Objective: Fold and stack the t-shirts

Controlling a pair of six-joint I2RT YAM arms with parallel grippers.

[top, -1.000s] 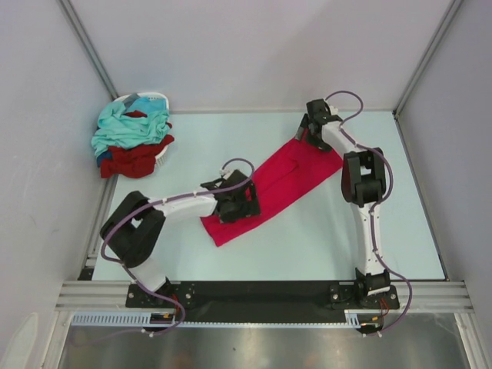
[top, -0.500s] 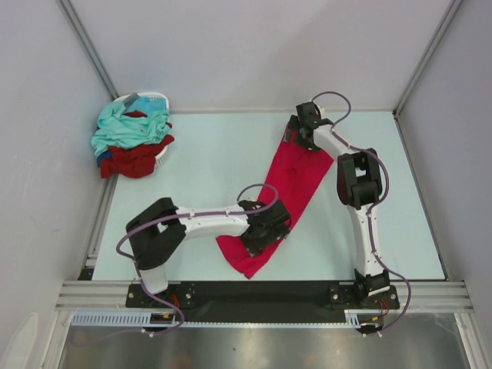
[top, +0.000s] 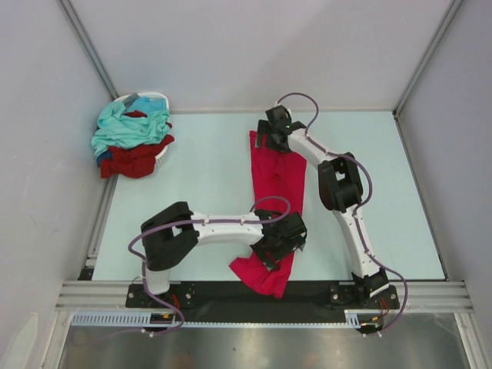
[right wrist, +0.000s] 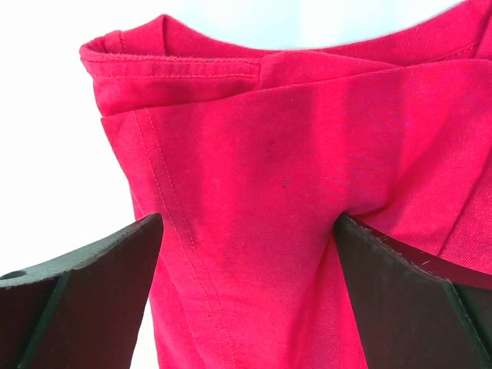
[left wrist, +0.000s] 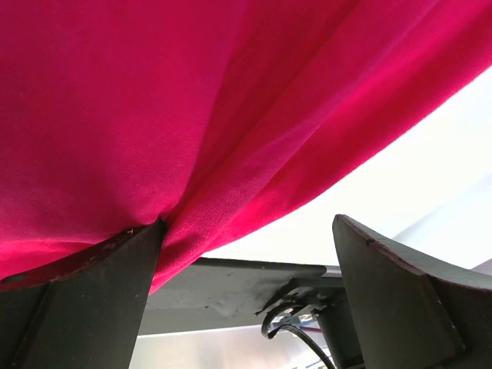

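The crimson-pink t-shirt [top: 277, 173] lies as a long strip running from the far middle of the table to its near edge. My right gripper [top: 270, 137] sits on the far end, and in the right wrist view [right wrist: 247, 218] its jaws stand wide apart, pressed on the cloth [right wrist: 254, 161] near the collar. My left gripper [top: 278, 243] is at the near end. In its wrist view [left wrist: 247, 221] the jaws are wide apart, with the left finger [left wrist: 92, 292] pressed on the cloth. The teal t-shirt [top: 123, 127] and maroon t-shirt [top: 134, 160] lie heaped at far left, with a bit of dark blue [top: 100, 159].
A small white basket [top: 150, 98] sits under the heap in the far left corner. Grey walls close the table at the left, back and right. The black base bar [top: 231, 292] runs along the near edge, and the shirt's near end hangs onto it.
Both arms swung the pink shirt from a diagonal to nearly straight front-to-back. The right gripper moved left along the far side. The left gripper moved right and nearer the front edge.
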